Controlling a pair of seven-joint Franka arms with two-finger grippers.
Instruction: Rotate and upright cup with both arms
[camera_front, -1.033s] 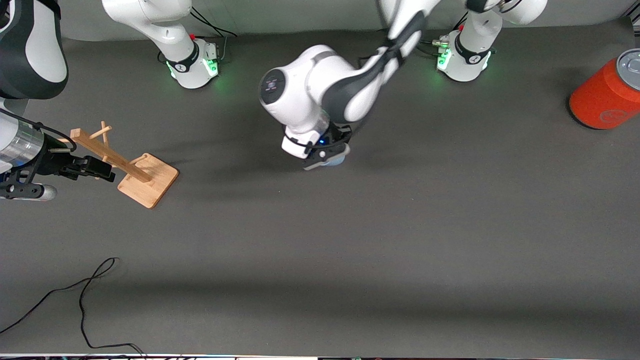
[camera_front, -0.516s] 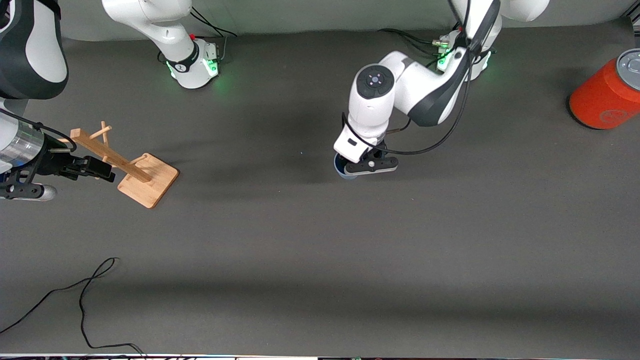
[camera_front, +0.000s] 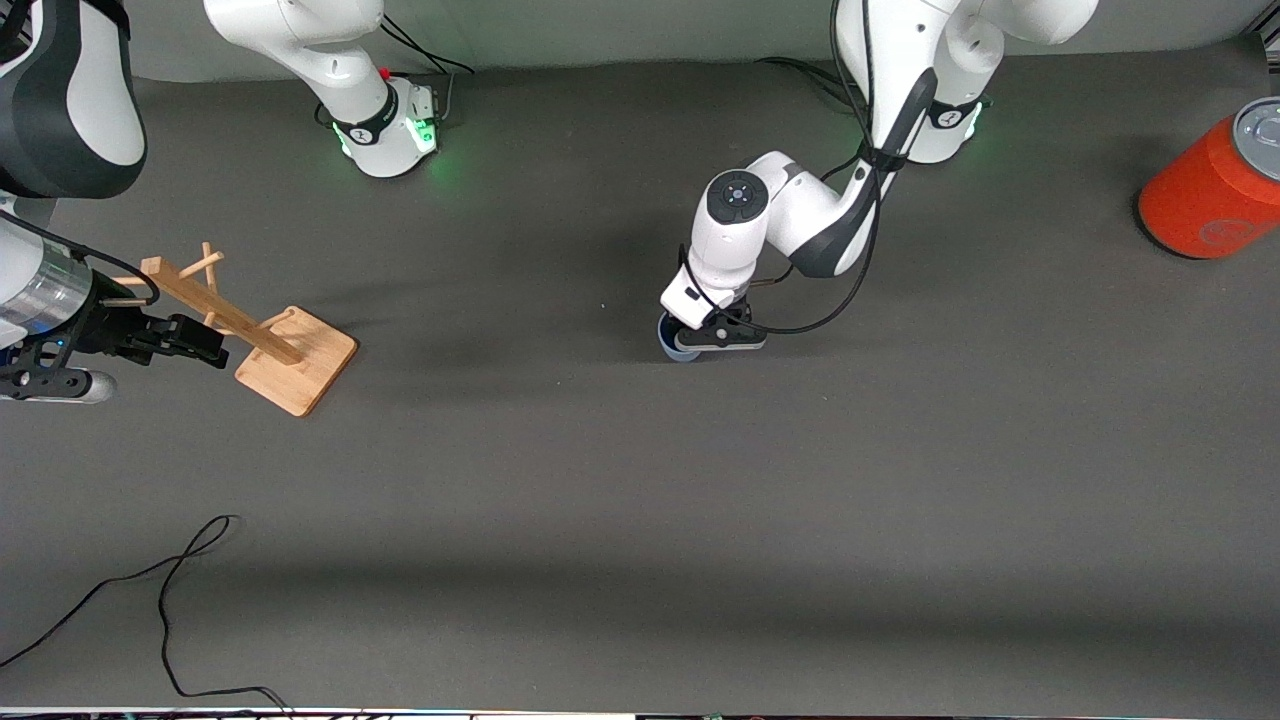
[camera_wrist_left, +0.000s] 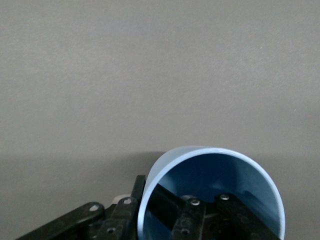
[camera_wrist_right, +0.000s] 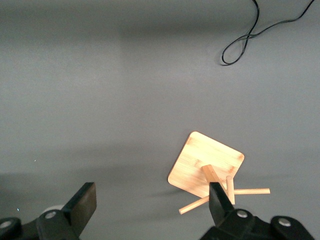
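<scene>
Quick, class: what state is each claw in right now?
Left claw: closed on the cup, one finger inside the rim, one outside, mid-table.
Right claw: open, holding nothing, over the wooden rack; this arm waits.

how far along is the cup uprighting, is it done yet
Mostly done: the cup looks upright mid-table, mouth open toward the left wrist camera. In hand: the left end effector grips its wall, one finger inside. Left: release and retreat. The right end effector waits open over the wooden rack.

Even, dim light — soft shadows, sharp focus.
</scene>
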